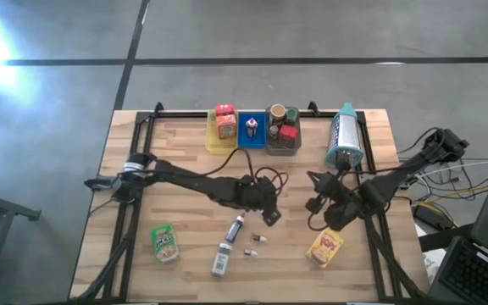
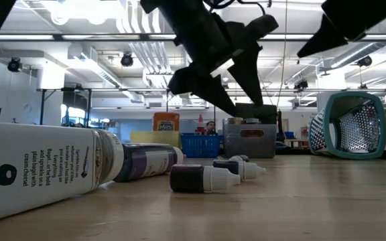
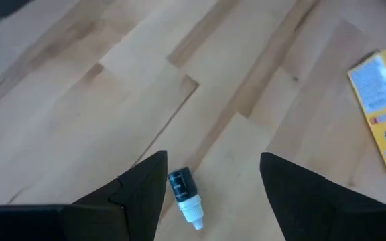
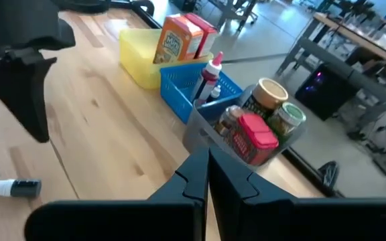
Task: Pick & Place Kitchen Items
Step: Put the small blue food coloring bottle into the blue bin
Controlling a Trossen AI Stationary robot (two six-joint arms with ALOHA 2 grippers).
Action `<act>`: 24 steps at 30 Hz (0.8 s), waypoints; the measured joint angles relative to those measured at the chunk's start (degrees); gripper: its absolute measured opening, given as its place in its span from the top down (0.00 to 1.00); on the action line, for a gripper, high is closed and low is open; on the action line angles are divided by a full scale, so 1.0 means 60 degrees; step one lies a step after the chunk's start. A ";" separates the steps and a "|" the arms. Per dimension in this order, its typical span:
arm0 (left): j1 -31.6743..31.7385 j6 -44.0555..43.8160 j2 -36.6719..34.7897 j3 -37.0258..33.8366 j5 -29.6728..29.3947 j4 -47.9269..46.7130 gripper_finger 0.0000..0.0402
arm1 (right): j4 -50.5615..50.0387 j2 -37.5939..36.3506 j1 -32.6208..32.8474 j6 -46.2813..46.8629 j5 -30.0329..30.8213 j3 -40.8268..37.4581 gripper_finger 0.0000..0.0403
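Note:
My left gripper [image 1: 271, 216] [image 3: 213, 194] hangs open above the table's middle, and a small dark vial with a white cap [image 3: 185, 194] lies on the wood below, between its fingers; they do not touch it. A second vial [image 2: 210, 177] lies close by. A slim dark bottle [image 1: 235, 229] and a white-labelled bottle [image 1: 221, 258] lie on their sides. A green pouch [image 1: 165, 243] and a yellow box [image 1: 325, 247] lie flat near the front. My right gripper [image 1: 314, 202] [image 4: 206, 175] is shut and holds nothing, right of centre, above the table.
At the far edge stand a yellow tray [image 1: 213, 135] with orange boxes, a blue tray [image 1: 251, 140] with a small bottle, and a grey tray [image 1: 283, 148] with jars. A teal and metal grater [image 1: 344, 135] lies on its side at the far right. Cables trail off the right edge.

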 joint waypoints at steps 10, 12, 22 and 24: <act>0.0507 -0.1112 0.0053 -0.0078 0.0151 -0.0573 0.39 | 0.0489 -0.0531 0.0004 0.0172 -0.0197 -0.0322 0.98; 0.0563 -0.0916 0.0055 -0.0078 0.0348 -0.0561 0.39 | 0.0512 -0.0527 0.0004 0.0031 -0.0210 -0.0322 0.98; 0.0157 0.0813 -0.0561 -0.0538 -0.0682 -0.1288 0.39 | 0.2248 -0.0236 0.0012 -0.2789 -0.2492 -0.0801 0.98; 0.0129 0.0826 -0.0682 -0.0954 -0.0940 -0.1034 0.39 | 0.3362 -0.0101 -0.0121 -0.4593 -0.3572 -0.1005 0.98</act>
